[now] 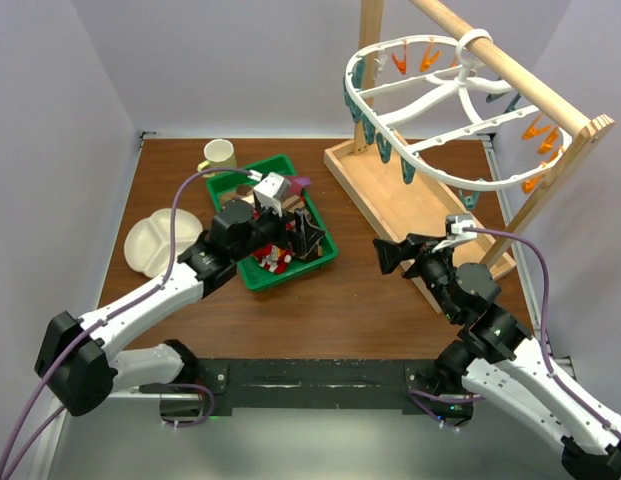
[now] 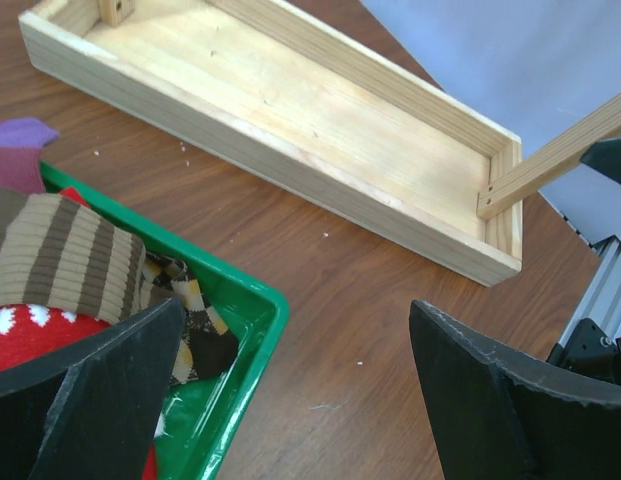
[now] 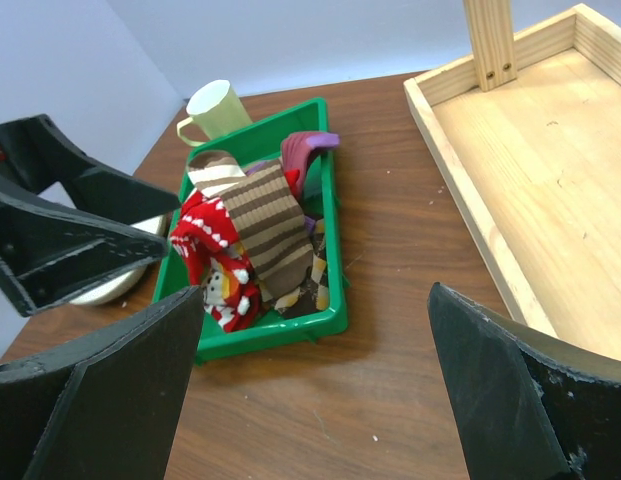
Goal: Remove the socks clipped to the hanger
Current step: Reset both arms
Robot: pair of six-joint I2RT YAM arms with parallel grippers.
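The white oval hanger [image 1: 420, 107] hangs from the wooden rail at the upper right. Its orange clips [image 1: 538, 128] and teal clips [image 1: 375, 135] dangle with no sock showing on them. Several socks [image 1: 273, 260] lie heaped in a green tray [image 1: 325, 262]; a brown striped one [image 3: 265, 225] lies over a red one. My left gripper [image 1: 295, 235] hovers over the tray's right end, open and empty [image 2: 295, 330], straddling the tray's corner [image 2: 260, 320]. My right gripper [image 1: 387, 256] is high over the table between tray and stand, open and empty [image 3: 315, 300].
The stand's wooden base box [image 1: 410, 215] lies right of the tray, with uprights holding the rail [image 1: 510, 70]. A pale mug [image 1: 219, 155] stands behind the tray and a white divided plate [image 1: 150, 243] to its left. Grey walls close in on three sides.
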